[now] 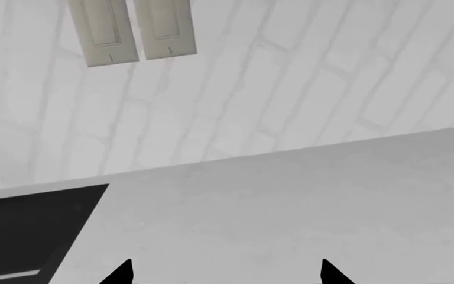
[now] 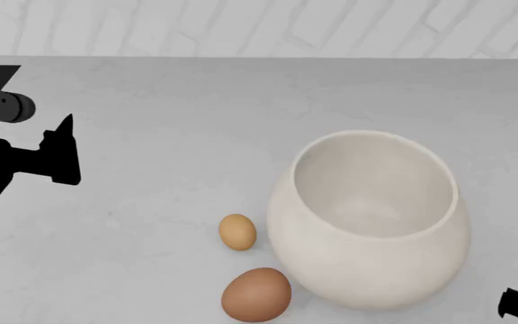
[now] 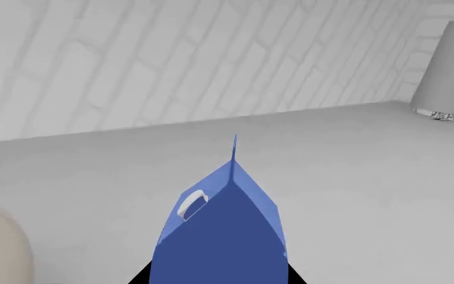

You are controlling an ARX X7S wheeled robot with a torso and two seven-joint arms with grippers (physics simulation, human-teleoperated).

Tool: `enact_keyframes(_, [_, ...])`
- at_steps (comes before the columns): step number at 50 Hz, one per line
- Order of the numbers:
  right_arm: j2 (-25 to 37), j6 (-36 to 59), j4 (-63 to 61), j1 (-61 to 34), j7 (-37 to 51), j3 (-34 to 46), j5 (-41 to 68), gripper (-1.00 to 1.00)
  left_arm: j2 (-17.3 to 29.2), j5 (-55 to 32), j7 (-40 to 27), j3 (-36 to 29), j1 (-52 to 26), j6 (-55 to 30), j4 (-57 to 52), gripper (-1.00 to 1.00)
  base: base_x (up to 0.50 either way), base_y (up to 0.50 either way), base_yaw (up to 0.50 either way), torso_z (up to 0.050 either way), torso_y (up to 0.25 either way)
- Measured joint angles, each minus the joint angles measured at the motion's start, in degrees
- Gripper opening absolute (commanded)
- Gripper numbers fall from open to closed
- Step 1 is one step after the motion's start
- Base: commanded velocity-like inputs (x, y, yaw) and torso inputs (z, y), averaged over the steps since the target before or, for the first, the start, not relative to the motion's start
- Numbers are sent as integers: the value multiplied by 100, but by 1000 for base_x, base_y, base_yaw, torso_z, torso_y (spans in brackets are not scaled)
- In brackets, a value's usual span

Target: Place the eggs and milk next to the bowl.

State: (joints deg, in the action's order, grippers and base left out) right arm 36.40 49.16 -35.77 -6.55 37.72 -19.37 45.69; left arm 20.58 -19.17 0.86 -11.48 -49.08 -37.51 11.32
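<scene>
Beside the bowl [image 2: 371,216], on its left flank in the head view, lie both eggs on the grey table [image 2: 178,135]: the pale tan egg [image 2: 237,231] just clear of the bowl's belly, and the reddish-brown egg [image 2: 256,294] nearer the robot, close against the bowl's lower curve. The two eggs lie near each other but apart. The bowl stands upright, its mouth tipped a little toward the camera.

Well left of the bowl, the left hand [image 2: 61,152] hangs above the table; its wrist view shows two dark fingertips [image 1: 123,273] spread wide with nothing between them, only bare table and the white brick wall [image 1: 290,77] beyond, where a pair of switch plates [image 1: 130,29] is mounted.

The milk [image 3: 220,236] fills the lower middle of the right wrist view, upright, its white cap [image 3: 192,205] on the sloped gable, with the right hand [image 3: 216,279] clasped around its body. A sliver of the bowl shows beside the carton. Far behind the carton stands a paper towel roll [image 3: 449,71].
</scene>
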Motion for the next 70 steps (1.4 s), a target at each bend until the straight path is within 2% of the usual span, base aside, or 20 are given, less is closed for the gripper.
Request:
enact_keyframes(37, [448, -387, -394, 524, -1248, -266, 565, -100, 1, -15, -3, -104, 1, 14, -26, 100, 0, 0, 0, 0, 0])
enact_keyframes(70, [607, -519, -204, 284, -1777, 359, 448, -100, 47, -40, 9, -96, 47, 168, 85, 100, 0, 0, 0, 0, 0])
